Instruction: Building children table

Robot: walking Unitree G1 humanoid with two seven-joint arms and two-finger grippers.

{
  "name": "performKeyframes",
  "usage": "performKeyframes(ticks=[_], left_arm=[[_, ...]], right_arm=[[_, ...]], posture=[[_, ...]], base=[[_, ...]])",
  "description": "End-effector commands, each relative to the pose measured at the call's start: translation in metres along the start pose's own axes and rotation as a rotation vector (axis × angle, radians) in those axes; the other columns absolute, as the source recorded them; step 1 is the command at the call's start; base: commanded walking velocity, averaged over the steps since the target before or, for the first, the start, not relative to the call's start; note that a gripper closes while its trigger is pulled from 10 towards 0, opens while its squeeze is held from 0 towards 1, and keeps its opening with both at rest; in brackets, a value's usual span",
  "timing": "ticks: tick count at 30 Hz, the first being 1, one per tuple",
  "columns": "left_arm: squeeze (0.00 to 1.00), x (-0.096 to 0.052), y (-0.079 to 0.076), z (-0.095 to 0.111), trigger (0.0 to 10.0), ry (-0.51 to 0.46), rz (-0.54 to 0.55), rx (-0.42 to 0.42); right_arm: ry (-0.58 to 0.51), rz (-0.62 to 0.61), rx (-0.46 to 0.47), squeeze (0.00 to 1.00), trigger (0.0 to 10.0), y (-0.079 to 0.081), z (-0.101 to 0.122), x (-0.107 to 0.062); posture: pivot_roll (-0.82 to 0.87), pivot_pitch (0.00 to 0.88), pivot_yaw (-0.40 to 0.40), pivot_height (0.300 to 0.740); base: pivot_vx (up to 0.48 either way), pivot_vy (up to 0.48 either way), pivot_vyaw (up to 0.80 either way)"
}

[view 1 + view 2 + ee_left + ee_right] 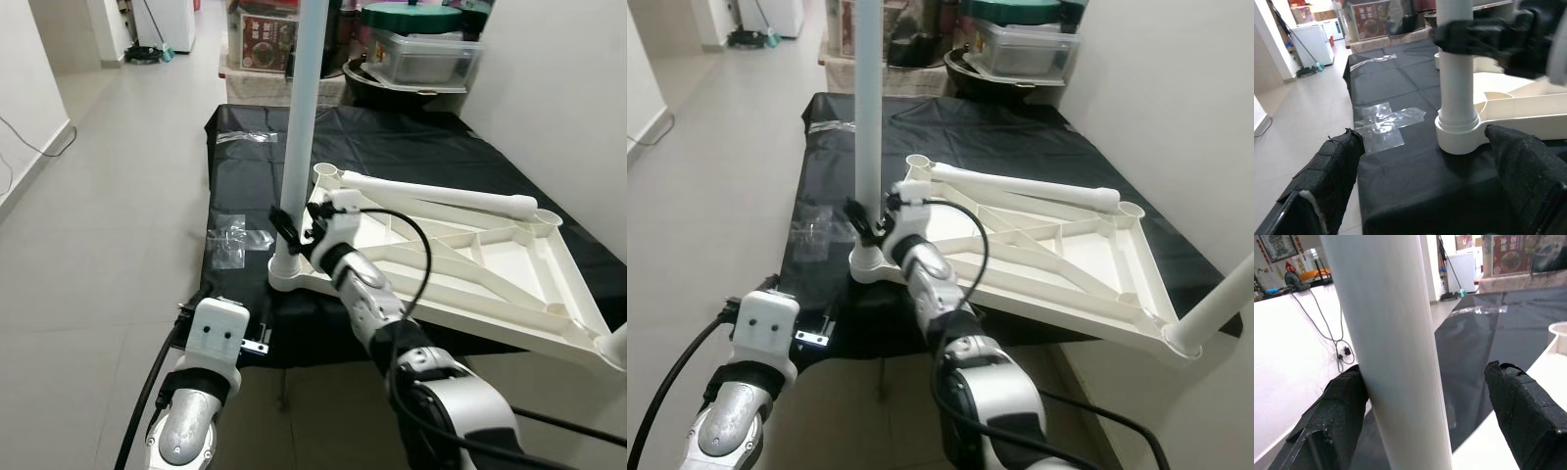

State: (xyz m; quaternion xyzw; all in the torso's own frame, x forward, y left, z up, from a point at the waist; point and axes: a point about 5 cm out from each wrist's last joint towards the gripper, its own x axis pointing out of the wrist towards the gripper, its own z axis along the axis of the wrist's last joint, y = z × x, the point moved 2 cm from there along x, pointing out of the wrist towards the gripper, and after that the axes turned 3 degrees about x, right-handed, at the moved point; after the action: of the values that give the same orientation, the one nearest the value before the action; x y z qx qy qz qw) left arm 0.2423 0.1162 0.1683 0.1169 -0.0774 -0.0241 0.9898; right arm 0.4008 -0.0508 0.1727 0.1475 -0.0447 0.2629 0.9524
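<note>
No legible text anywhere, the red poster (1370,20) lettering too blurred to read.

Leg: white table leg (1396,352) standing upright, close to the camera, between the right gripper (1422,418) fingers
Fingers: one black pad (1334,418) touching the leg, the other (1525,413) apart from it
Surface: black sheet (1484,333) behind
Corner: white socket rim (1559,330)
</note>
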Motion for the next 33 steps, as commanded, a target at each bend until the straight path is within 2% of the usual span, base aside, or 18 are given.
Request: performKeyframes(ticks=[1,5,12,16,20,25,28,29,30,32,33], left_arm=[[0.00,0.000,-0.001,-0.005,10.0,0.025,0.002,0.002],[0.00,0.000,0.003,-0.004,10.0,0.023,0.017,0.014],[0.00,0.000,0.010,-0.006,10.0,0.027,0.023,0.026],[0.00,-0.001,0.013,-0.007,10.0,0.037,0.035,0.027],[0.00,-0.001,0.013,-0.008,10.0,0.039,0.035,0.027],[0.00,0.001,0.018,-0.009,10.0,0.055,0.085,-0.032],[0.00,0.001,0.021,-0.010,10.0,0.060,0.099,-0.040],[0.00,0.001,0.021,-0.010,10.0,0.060,0.099,-0.040],[0.00,0.001,0.020,-0.011,10.0,0.061,0.096,-0.035],[0.00,0.001,0.019,-0.011,10.0,0.062,0.092,-0.032],[0.00,0.000,0.018,-0.011,10.0,0.063,0.087,-0.029]], right_arm=[[-0.012,-0.020,-0.008,0.00,10.0,-0.009,0.002,-0.005],[-0.012,-0.001,0.006,0.00,10.0,-0.008,-0.004,-0.011],[-0.009,0.002,-0.035,0.00,10.0,-0.011,-0.009,-0.018],[-0.019,-0.038,-0.059,0.00,10.0,-0.021,-0.003,-0.020],[-0.020,-0.053,-0.065,0.00,10.0,-0.025,-0.001,-0.020],[-0.026,-0.049,-0.105,0.00,10.0,-0.030,0.015,-0.014],[-0.011,0.042,-0.147,0.00,10.0,-0.027,0.036,-0.003],[-0.011,0.042,-0.147,0.00,10.0,-0.027,0.036,-0.003],[0.013,0.112,-0.134,0.00,10.0,-0.024,0.045,0.002],[0.030,0.160,-0.122,0.00,10.0,-0.021,0.052,0.005],[0.114,0.256,-0.176,0.00,10.0,-0.019,0.055,0.005]], posture=[[0.06,0.045,-0.106,0.740],[0.06,0.036,-0.096,0.740],[0.07,0.027,-0.094,0.740],[0.07,0.024,-0.095,0.740],[0.07,0.024,-0.093,0.740],[0.07,0.025,-0.094,0.740],[0.07,0.032,-0.094,0.740],[0.07,0.032,-0.094,0.740],[0.06,0.035,-0.096,0.740],[0.06,0.035,-0.096,0.740],[0.06,0.035,-0.096,0.740]], base=[[0.000,0.000,0.00],[0.000,0.000,0.00],[0.160,-0.357,0.00],[0.283,-0.384,0.00],[0.281,-0.386,0.00],[0.144,-0.124,0.00],[0.000,0.000,0.00],[0.000,0.000,0.00],[0.000,0.000,0.00],[0.000,0.000,0.00],[0.000,0.000,0.00]])
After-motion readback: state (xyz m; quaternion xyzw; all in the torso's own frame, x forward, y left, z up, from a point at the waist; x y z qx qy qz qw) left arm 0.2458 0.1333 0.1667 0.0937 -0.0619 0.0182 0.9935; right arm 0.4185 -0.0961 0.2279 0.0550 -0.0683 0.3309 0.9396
